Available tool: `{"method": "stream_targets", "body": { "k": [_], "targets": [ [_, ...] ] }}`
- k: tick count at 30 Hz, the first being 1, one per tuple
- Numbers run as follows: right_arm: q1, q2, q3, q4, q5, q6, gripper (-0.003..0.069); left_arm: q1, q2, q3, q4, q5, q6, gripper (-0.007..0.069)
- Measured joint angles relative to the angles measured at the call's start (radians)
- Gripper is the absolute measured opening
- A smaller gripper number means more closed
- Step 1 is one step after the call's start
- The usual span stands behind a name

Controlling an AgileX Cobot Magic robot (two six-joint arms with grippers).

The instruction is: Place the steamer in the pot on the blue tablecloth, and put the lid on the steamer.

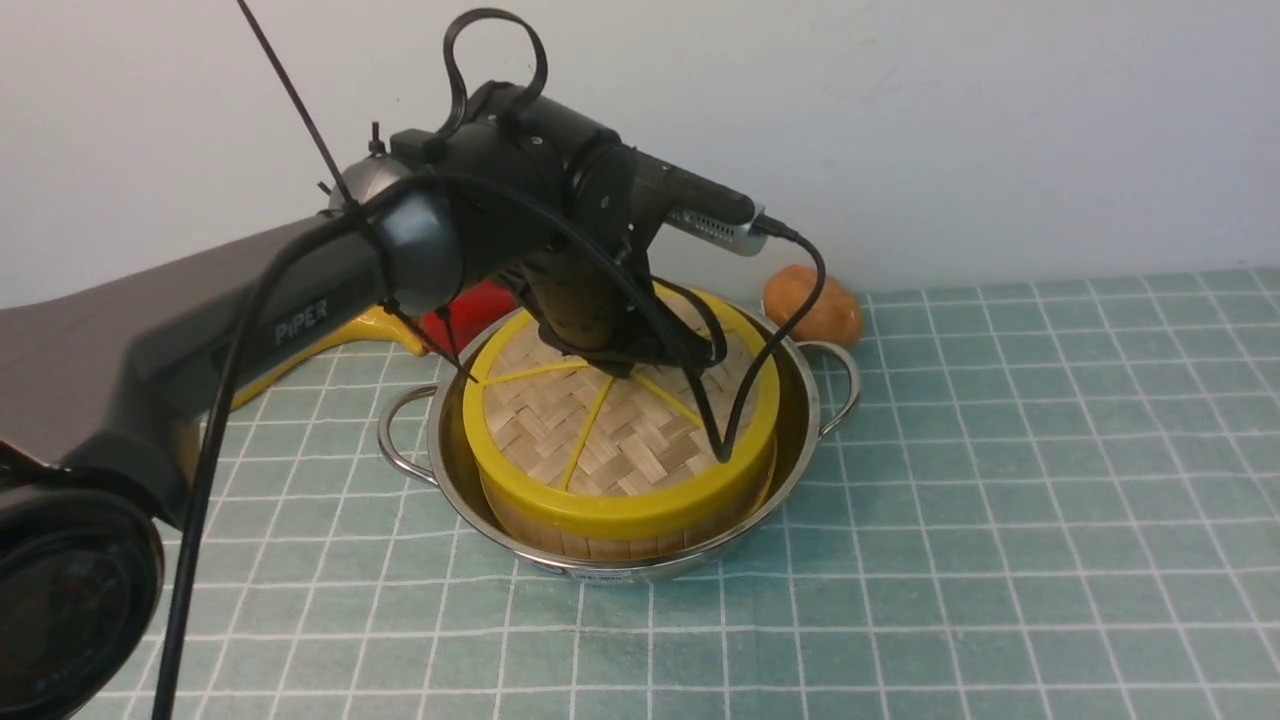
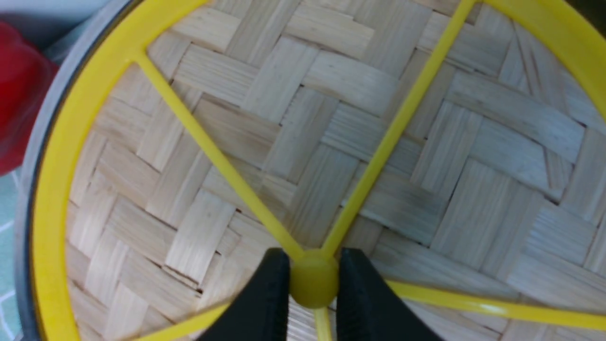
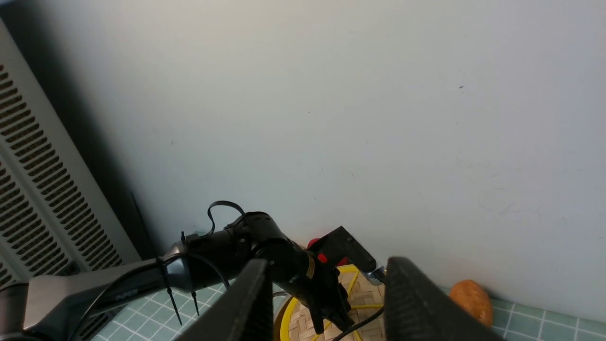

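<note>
The shiny pot (image 1: 805,400) sits on the blue tablecloth (image 1: 1000,500). The steamer (image 1: 600,545) is down inside the pot, and the lid (image 1: 600,440) lies flat on top of it. The left end effector (image 2: 313,272) pinches the little yellow knob (image 2: 313,289) in the middle of the lid, I think so the lid sits level. The right end effector (image 3: 327,265) is part open, holds nothing, and hangs high out of the way. I think only letting go is left.
</note>
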Motion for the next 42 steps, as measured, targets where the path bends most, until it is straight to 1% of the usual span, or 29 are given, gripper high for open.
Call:
{"method": "stream_targets", "body": {
  "k": [12, 16, 17, 21, 24, 25, 27, 28, 29, 32, 33, 34, 37, 38, 39, 40, 41, 42],
  "targets": [
    [0.000, 0.000, 0.000, 0.001, 0.000, 0.000, 0.0335, 0.000, 0.000, 0.000, 0.001, -0.001, 0.000, 0.0121],
    [0.000, 0.000, 0.000, 0.001, 0.000, 0.000, 0.0335, 0.000, 0.000, -0.005, 0.001, -0.002, 0.004, 0.0161],
    [0.000, 0.000, 0.000, 0.001, 0.000, 0.000, 0.0335, 0.000, -0.001, -0.019, 0.002, 0.001, 0.011, 0.0224],
    [0.000, 0.000, 0.000, 0.001, 0.000, 0.000, 0.0335, 0.000, -0.025, -0.079, 0.002, 0.029, 0.035, 0.0380],
    [0.000, 0.000, 0.000, 0.001, 0.000, 0.000, 0.0335, -0.001, -0.082, -0.179, 0.002, 0.091, 0.048, 0.0524],
    [0.000, 0.000, 0.000, 0.001, 0.000, 0.000, 0.0335, -0.001, -0.087, -0.185, 0.002, 0.091, 0.048, 0.0531],
    [0.000, 0.000, 0.000, 0.001, 0.000, -0.022, 0.0335, -0.001, -0.159, -0.261, 0.000, 0.165, 0.053, 0.0600],
    [0.000, 0.000, 0.000, 0.001, 0.000, -0.024, 0.0335, -0.001, -0.159, -0.266, -0.001, 0.171, 0.055, 0.0603],
    [0.000, -0.001, 0.009, 0.001, 0.000, -0.044, 0.0332, -0.001, -0.213, -0.291, -0.002, 0.219, 0.062, 0.0618],
    [0.000, -0.015, 0.044, 0.001, -0.003, -0.068, 0.0316, -0.001, -0.281, -0.300, -0.010, 0.273, 0.081, 0.0605],
    [0.000, -0.035, 0.095, 0.001, -0.006, -0.093, 0.0289, -0.001, -0.325, -0.300, -0.022, 0.293, 0.086, 0.0566],
    [0.000, -0.052, 0.137, 0.000, -0.007, -0.110, 0.0270, -0.001, -0.347, -0.298, -0.030, 0.297, 0.088, 0.0541],
    [0.000, -0.120, 0.296, -0.016, -0.007, -0.153, 0.0211, -0.001, -0.443, -0.260, -0.073, 0.297, 0.094, 0.0422],
    [0.000, -0.127, 0.296, -0.018, -0.007, -0.153, 0.0206, -0.001, -0.451, -0.251, -0.077, 0.297, 0.094, 0.0401],
    [0.000, -0.180, 0.394, -0.034, -0.007, -0.164, 0.0179, -0.001, -0.501, -0.215, -0.102, 0.298, 0.102, 0.0325],
    [0.000, -0.209, 0.443, -0.042, -0.007, -0.169, 0.0161, -0.001, -0.539, -0.191, -0.119, 0.298, 0.105, 0.0280],
    [0.000, -0.232, 0.480, -0.049, -0.006, -0.170, 0.0150, -0.001, -0.554, -0.178, -0.125, 0.298, 0.105, 0.0257],
    [0.000, -0.295, 0.565, -0.065, -0.005, -0.167, 0.0129, -0.001, -0.626, -0.104, -0.154, 0.298, 0.113, 0.0140]
  ]
}}
